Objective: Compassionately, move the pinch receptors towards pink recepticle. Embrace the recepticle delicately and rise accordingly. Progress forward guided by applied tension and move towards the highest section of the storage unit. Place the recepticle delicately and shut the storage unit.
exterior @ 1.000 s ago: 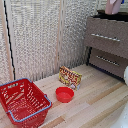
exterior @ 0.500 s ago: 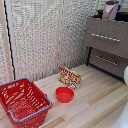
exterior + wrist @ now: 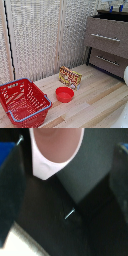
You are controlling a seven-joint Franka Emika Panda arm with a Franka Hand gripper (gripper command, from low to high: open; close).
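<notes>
In the wrist view the pink recepticle [image 3: 55,145] stands on a dark surface, pale pink with a white rim. The pinch receptors [image 3: 65,188] are open. The dark fingers [image 3: 10,193] are spread far wider than the cup and do not touch it. In the exterior view only the blue fingertips of the pinch receptors [image 3: 116,7] show, at the frame's top edge above the storage unit [image 3: 100,29], a dark brown chest with silver bar handles at the exterior view's right. The cup does not show there. The dark top part of the unit looks open.
A red wire shopping basket [image 3: 22,102] stands at the exterior view's left. A low red bowl [image 3: 64,94] and a patterned packet [image 3: 70,77] sit on the wooden floor. A slatted screen [image 3: 40,35] forms the back wall. A white shape [image 3: 125,75] shows at the right edge.
The fingertips above the storage unit seem to have shifted slightly downward. Basket, bowl and packet have not moved.
</notes>
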